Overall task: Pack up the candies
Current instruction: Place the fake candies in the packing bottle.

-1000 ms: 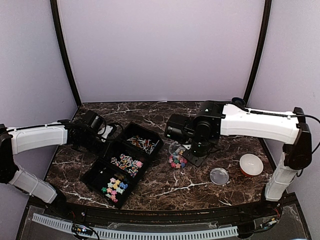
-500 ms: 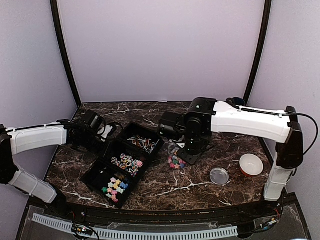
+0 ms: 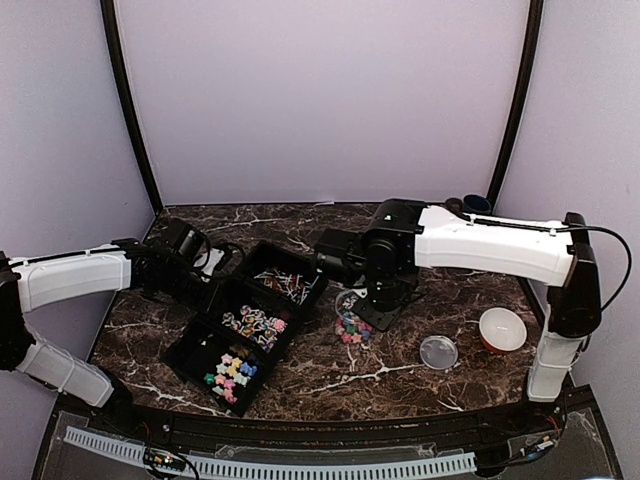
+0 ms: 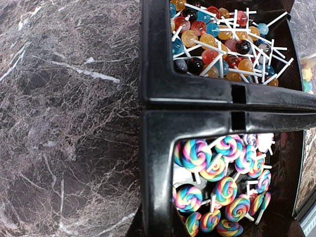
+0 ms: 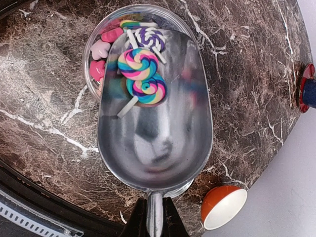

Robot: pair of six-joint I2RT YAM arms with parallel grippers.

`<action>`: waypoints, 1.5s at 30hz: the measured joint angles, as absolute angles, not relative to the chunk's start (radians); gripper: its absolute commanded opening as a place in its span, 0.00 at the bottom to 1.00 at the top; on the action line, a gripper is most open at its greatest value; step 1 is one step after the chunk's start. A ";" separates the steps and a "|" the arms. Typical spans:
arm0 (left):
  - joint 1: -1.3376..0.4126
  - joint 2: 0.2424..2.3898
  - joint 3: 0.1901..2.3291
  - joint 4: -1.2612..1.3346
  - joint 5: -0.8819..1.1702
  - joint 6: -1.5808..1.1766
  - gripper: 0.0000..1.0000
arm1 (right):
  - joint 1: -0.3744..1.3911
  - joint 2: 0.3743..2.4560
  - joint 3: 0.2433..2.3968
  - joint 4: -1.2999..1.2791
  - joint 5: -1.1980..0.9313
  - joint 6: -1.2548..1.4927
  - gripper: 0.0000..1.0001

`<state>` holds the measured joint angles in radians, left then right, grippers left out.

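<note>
The black tray [image 3: 184,344] holds candies in three compartments: pastel stars [image 3: 232,370], swirl lollipops [image 4: 222,190] and ball lollipops [image 4: 217,42]. My left gripper [image 4: 157,225] is shut on the tray's left rim [image 4: 158,163]; in the top view it [image 3: 198,270] sits at the tray's far-left side. My right gripper [image 5: 154,218] is shut on the handle of a silver scoop [image 5: 163,143]. Three swirl lollipops [image 5: 142,74] lie near the scoop's tip, which hangs over a clear jar [image 5: 101,54] holding pink stars. From above, the scoop [image 3: 350,298] and jar [image 3: 352,325] are just right of the tray.
A clear round lid [image 3: 438,352] lies on the marble table to the right of the jar. An orange bowl [image 3: 502,330] with a white inside stands further right, also seen at the right wrist view's bottom [image 5: 223,207]. Purple walls close off the back and sides.
The right arm has shifted slightly left, toward the tray, carrying the scoop with it. The left arm and the tray have stayed put.
</note>
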<state>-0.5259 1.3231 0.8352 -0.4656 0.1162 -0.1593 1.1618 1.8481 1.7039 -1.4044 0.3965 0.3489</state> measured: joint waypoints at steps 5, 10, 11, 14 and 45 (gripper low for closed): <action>-0.525 1.323 0.835 -0.466 0.116 -0.162 0.00 | 1.162 1.865 1.723 -1.411 0.397 0.339 0.00; -0.526 1.323 0.835 -0.466 0.115 -0.162 0.00 | 1.162 1.876 1.732 -1.411 0.400 0.334 0.00; -0.526 1.323 0.835 -0.466 0.115 -0.162 0.00 | 1.162 1.876 1.732 -1.411 0.400 0.334 0.00; -0.525 1.323 0.835 -0.466 0.115 -0.162 0.00 | 1.162 1.878 1.735 -1.412 0.405 0.332 0.00; -0.471 1.364 0.852 -0.467 0.073 -0.165 0.00 | 1.176 1.864 1.726 -1.411 0.421 0.333 0.00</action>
